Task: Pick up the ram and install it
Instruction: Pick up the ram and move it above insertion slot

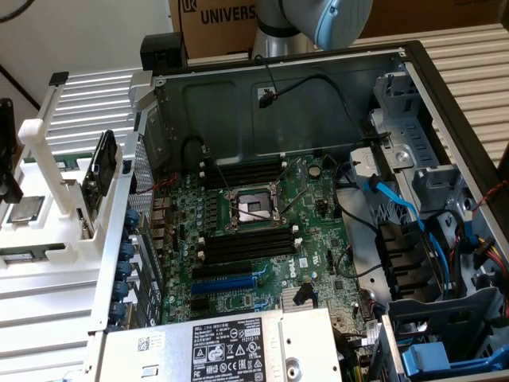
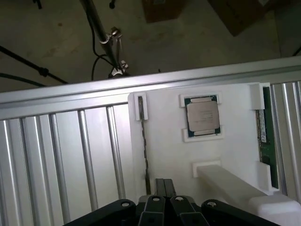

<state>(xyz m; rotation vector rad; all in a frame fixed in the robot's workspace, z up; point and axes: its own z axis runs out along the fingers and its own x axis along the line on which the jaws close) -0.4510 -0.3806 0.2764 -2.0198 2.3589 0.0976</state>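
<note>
The ram [image 2: 265,136], a long green stick with a pale label, lies in a slot at the edge of the white holder [image 2: 164,141]. A second thin board [image 2: 144,146] stands on edge in another slot of that holder. My gripper [image 2: 164,182] hangs above the holder, close beside this thin board, with its two dark fingers pressed together and nothing between them. In the exterior view the white holder [image 1: 48,183] stands at the left of the open computer case [image 1: 413,72], and a green strip [image 1: 36,250] lies along it. The black memory slots [image 1: 246,243] on the motherboard sit beside the processor socket [image 1: 250,208].
A processor chip [image 2: 202,116] rests in the holder between the two boards. A raised white bar [image 2: 225,181] juts from the holder near my fingers. Cables [image 1: 398,207], a blue slot [image 1: 231,280] and the power supply [image 1: 231,346] crowd the case. The ribbed metal table [image 2: 56,155] carries everything.
</note>
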